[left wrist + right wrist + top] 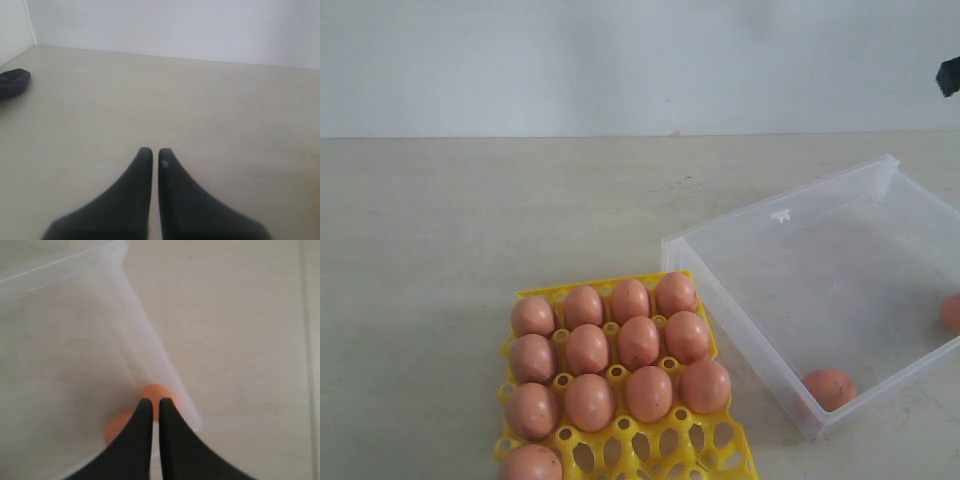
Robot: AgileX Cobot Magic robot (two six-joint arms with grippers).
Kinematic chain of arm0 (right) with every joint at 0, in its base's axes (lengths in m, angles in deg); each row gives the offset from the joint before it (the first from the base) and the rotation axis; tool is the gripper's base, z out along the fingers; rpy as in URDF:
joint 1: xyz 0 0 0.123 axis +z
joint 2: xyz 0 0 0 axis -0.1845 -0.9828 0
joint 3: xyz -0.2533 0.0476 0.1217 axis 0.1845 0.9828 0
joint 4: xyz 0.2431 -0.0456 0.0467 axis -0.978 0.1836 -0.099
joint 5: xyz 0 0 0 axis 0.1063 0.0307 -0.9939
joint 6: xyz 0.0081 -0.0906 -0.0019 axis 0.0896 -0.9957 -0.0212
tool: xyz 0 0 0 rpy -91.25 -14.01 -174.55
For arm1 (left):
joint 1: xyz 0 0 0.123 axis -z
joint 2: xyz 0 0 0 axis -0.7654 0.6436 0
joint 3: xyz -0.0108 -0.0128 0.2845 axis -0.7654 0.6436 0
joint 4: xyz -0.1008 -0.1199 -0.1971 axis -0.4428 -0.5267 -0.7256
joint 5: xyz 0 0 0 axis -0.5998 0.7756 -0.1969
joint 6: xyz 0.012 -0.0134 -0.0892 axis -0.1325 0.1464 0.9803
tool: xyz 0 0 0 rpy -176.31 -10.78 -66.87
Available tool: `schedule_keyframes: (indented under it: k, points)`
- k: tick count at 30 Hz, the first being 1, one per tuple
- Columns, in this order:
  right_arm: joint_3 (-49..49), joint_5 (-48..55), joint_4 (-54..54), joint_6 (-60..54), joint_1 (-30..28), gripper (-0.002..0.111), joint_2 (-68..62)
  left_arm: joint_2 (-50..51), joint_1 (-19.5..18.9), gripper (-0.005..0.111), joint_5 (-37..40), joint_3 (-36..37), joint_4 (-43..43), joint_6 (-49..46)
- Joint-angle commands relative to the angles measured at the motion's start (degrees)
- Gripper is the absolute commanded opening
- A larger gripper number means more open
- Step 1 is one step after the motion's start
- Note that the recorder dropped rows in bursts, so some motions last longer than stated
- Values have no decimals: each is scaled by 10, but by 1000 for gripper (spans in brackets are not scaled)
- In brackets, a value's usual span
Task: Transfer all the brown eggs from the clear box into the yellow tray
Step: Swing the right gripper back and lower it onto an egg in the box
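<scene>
Clear box (840, 280), 3 o'clock: two brown eggs (830, 388) remaining, at its 6 and 3 o'clock. Yellow tray (618, 424), 7 o'clock: thirteen eggs seated. Right gripper (152, 402), left gripper (151, 152): both clenched, empty.

Edges crop the yellow tray (650, 450) and two brown eggs (952, 313)

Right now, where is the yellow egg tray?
In the exterior view, the yellow tray sits low and left of centre, right beside the clear box, holding brown eggs.
</scene>
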State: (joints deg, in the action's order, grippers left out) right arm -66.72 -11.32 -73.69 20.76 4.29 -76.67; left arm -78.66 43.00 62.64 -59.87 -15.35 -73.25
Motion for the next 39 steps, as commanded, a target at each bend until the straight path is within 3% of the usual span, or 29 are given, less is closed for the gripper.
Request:
schedule_keyframes:
  k: [1,4,6,14,20,24,26,29,30,39]
  points:
    - [-4,-3,-201,-147,-3,0,2,-2,2,4,-3,2,0,-2]
    - [-4,12,-337,-304,5,0,-3,-2,2,4,-3,2,0,-2]
    - [-4,48,-357,-362,25,0,-11,-2,2,4,-3,2,0,-2]
    - [2,69,-318,-563,138,0,-82,-2,2,4,-3,2,0,-2]
    - [2,69,-206,-740,148,0,-130,-2,2,4,-3,2,0,-2]
    - [2,69,-255,-746,148,1,-132,-2,2,4,-3,2,0,-2]
    - [2,69,-282,-746,149,15,-132,-2,2,4,-3,2,0,-2]
    - [2,69,-283,-746,149,48,-132,-2,2,4,-3,2,0,-2]
    - [2,69,-279,-746,149,55,-132,-2,2,4,-3,2,0,-2]
    - [112,69,-274,-739,149,58,-131,-2,2,4,-3,2,0,-2]
